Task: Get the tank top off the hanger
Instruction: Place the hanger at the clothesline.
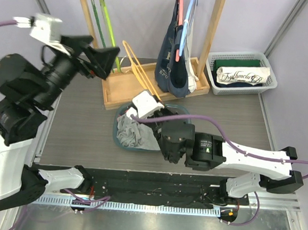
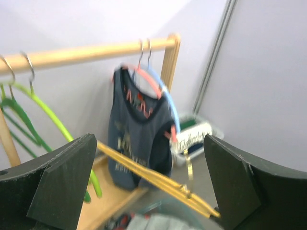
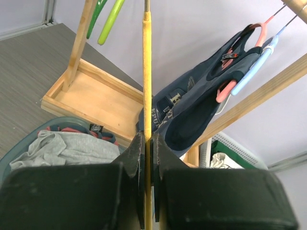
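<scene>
A bare yellow hanger [image 1: 139, 71] slants up from my right gripper [image 1: 154, 99], which is shut on its lower end above a teal basin [image 1: 178, 110]. In the right wrist view the jaws [image 3: 147, 141] pinch the yellow bar [image 3: 147, 72]. A grey tank top [image 1: 134, 132] lies crumpled in the basin, off the hanger; it also shows in the right wrist view [image 3: 72, 148]. My left gripper [image 1: 99, 63] is open and empty, raised high left of the hanger. In the left wrist view [image 2: 148, 143] the hanger [image 2: 158, 179] crosses between its fingers, farther off.
A wooden rack [image 1: 118, 91] stands at the back, with green hangers [image 1: 105, 20] on the left and a navy tank top [image 1: 173, 68] on pink and blue hangers at the right. A white basket [image 1: 242, 74] of folded clothes sits at the back right.
</scene>
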`<state>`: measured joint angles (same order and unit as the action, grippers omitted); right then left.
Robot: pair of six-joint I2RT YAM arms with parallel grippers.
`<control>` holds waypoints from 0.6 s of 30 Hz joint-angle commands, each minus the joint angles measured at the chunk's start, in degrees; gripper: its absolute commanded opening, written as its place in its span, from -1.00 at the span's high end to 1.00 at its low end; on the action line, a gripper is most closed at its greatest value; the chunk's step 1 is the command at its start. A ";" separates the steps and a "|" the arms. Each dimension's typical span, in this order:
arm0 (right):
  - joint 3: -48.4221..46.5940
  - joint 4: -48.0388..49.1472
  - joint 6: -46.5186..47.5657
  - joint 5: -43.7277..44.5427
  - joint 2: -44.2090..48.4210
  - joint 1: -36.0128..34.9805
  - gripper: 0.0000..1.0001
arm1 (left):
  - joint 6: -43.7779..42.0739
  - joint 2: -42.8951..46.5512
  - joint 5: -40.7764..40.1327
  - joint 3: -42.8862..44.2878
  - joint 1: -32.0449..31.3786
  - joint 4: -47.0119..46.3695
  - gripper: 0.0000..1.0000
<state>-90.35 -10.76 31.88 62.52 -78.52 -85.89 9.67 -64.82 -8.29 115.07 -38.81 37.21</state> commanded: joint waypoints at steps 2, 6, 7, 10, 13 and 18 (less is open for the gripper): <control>-6.51 -7.25 -6.65 -5.56 -2.77 5.72 0.98 | 1.22 -0.84 11.56 9.91 1.28 -7.59 -0.99; -8.61 -7.78 -6.65 -10.91 -4.53 8.36 0.98 | 4.57 0.56 23.90 7.90 2.33 -7.50 -0.99; -10.36 -8.13 -7.61 -12.58 -4.80 10.54 0.98 | 3.61 0.92 24.98 6.41 2.51 -7.50 -0.99; -16.76 -12.08 -12.26 -22.66 -6.11 16.25 0.98 | -0.34 3.20 26.14 4.47 2.68 -7.33 -0.99; -26.23 -15.94 -15.17 -32.85 -9.88 23.73 0.98 | -5.35 5.30 27.80 1.84 3.47 -6.63 -0.99; -48.19 -22.53 -17.20 -42.73 -23.65 31.82 0.98 | -9.32 8.39 28.25 -4.41 4.88 -6.36 -0.99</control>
<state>-122.67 -29.85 18.20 31.57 -95.68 -57.65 4.86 -57.82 17.72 113.56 -34.94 31.29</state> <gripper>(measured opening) 0.070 0.995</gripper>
